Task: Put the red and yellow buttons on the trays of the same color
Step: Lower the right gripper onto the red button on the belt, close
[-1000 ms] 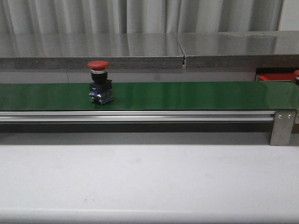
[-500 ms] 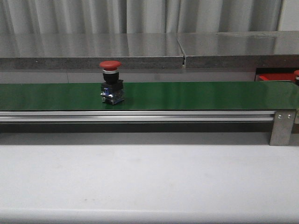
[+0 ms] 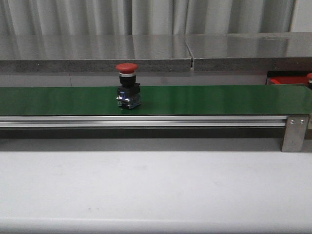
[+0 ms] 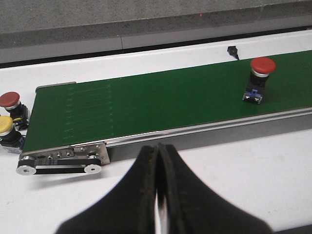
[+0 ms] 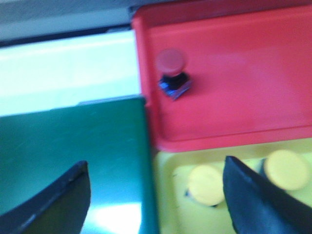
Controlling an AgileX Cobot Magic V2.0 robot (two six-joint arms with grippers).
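A red button stands upright on the green conveyor belt, left of its middle; the left wrist view shows it too. My left gripper is shut and empty over the white table in front of the belt's end. Beside that end wait a red button and a yellow button. My right gripper is open, hovering over the other belt end and the yellow tray holding two yellow buttons. The red tray holds one red button. Neither gripper shows in the front view.
A grey stone ledge runs behind the belt. The belt's aluminium rail and end bracket face the white table. A corner of the red tray shows at the far right.
The red button has ridden the belt to the right, from about a third of the way across toward the middle. Nothing else in the front view has moved.
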